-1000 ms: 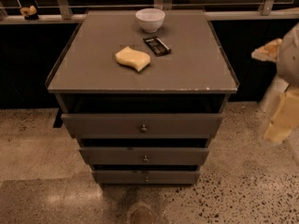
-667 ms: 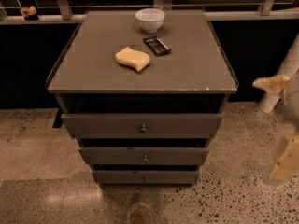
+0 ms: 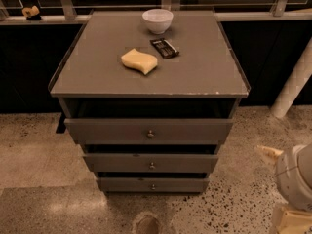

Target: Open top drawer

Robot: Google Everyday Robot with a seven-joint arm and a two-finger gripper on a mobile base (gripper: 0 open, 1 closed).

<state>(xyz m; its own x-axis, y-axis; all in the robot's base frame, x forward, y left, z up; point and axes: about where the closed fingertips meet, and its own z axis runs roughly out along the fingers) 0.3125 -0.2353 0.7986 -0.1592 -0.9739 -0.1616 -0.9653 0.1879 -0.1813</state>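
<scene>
The top drawer (image 3: 148,130) is the widest grey-brown front of the cabinet, with a small round metal knob (image 3: 150,134) at its centre. It stands pulled out a little, with a dark gap between its front and the cabinet top. My gripper (image 3: 269,154) shows as two cream fingers, spread wide open, at the lower right, on the end of a rounded grey-white arm part (image 3: 295,177). It is at about the height of the cabinet top, to the right of the cabinet and apart from the drawer. It touches nothing.
On the cabinet top (image 3: 204,77) lie a white bowl (image 3: 157,20), a yellow sponge (image 3: 139,61) and a dark packet (image 3: 165,47). Two narrower drawers (image 3: 151,163) (image 3: 152,184) sit below. A white pole (image 3: 294,84) leans at the right. A railing runs behind.
My arm has dropped from beside the cabinet's right edge to the lower right corner, farther from the cabinet. The drawer and the things on top have not moved.
</scene>
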